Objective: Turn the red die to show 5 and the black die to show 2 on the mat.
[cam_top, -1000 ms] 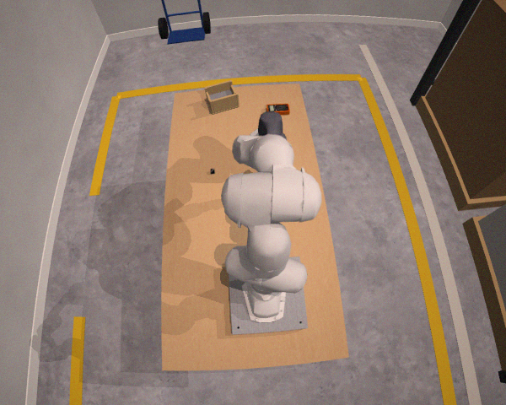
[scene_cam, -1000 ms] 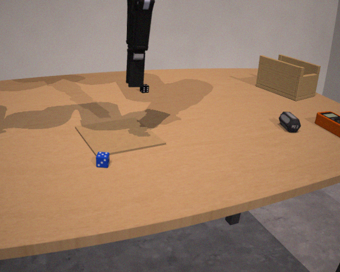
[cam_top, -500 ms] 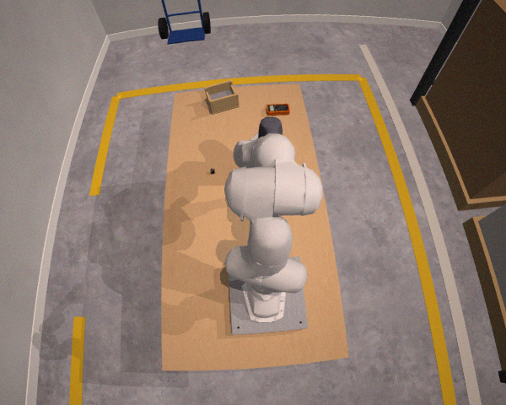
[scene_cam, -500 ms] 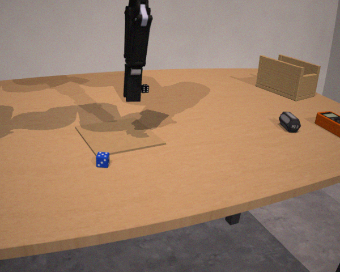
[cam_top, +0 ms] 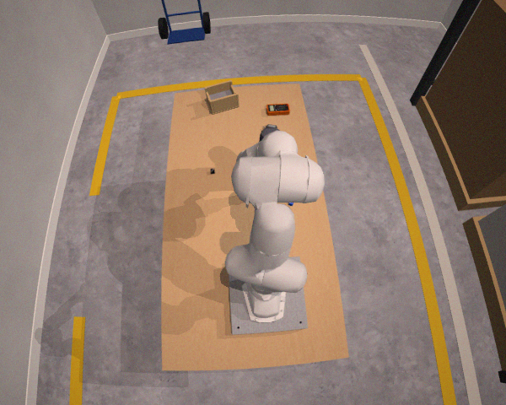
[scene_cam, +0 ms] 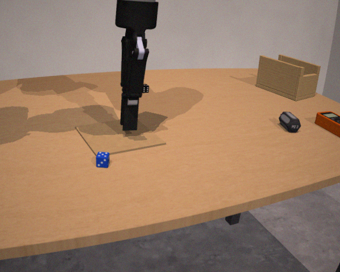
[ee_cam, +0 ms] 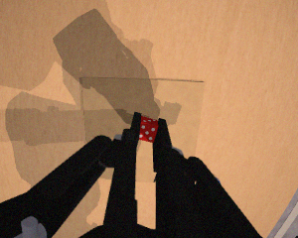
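Red and pinched between the fingertips, the die (ee_cam: 148, 129) hung above the mat (scene_cam: 105, 144) (ee_cam: 184, 99), clasped by the gripper (scene_cam: 130, 128) (ee_cam: 147, 126). Lowering it tilted could have tipped it onto a wrong number; drifting toward the blue die (cam_top: 290, 203) (scene_cam: 102, 160), beside the mat's corner, could have knocked that over.

My arm (cam_top: 272, 235) covers the mat in the top view, and only a sliver of the blue die (cam_top: 290, 203) (scene_cam: 102, 160) peeks out beside it. My gripper (scene_cam: 130, 129) (ee_cam: 147, 126) hides the red die (ee_cam: 148, 129) in the exterior view and part of the black die (cam_top: 212, 171) (scene_cam: 145, 88). The multimeter (cam_top: 277, 109) (scene_cam: 334, 126) runs off the exterior view's right edge. From above, the black die's pips are too small for me to count.
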Controlling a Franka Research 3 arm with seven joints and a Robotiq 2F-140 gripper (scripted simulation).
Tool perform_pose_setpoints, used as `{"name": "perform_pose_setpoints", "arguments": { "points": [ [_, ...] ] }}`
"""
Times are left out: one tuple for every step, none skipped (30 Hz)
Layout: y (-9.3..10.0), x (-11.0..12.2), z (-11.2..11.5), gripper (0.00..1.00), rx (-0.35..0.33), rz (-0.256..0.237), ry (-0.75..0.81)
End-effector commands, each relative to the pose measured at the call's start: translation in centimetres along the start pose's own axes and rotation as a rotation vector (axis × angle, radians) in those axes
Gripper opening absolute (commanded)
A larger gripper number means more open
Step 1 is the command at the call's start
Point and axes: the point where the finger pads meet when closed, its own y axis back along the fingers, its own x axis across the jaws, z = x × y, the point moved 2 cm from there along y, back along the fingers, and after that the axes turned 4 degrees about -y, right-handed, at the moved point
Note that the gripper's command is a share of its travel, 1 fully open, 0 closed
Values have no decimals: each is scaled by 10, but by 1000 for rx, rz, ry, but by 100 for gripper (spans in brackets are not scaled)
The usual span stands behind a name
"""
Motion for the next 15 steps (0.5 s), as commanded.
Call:
{"name": "perform_pose_setpoints", "arguments": {
  "points": [
    [-5,0,-9,18,26,3,-15],
    [-7,0,-9,18,26,3,-15],
    [-7,0,-9,18,26,3,-15],
    [-8,0,-9,18,26,3,-15],
    [-8,0,-9,18,26,3,-15],
    [-8,0,-9,18,26,3,-15],
    [-8,0,-9,18,26,3,-15],
    [-8,0,-9,18,26,3,-15],
    [-8,0,-9,18,26,3,-15],
    [-8,0,-9,18,26,3,-15],
    [-8,0,-9,18,26,3,-15],
    [-8,0,-9,18,26,3,-15],
    [-8,0,-9,18,26,3,-15],
    [-8,0,-9,18,26,3,-15],
    [-8,0,-9,18,26,3,-15]
  ]
}}
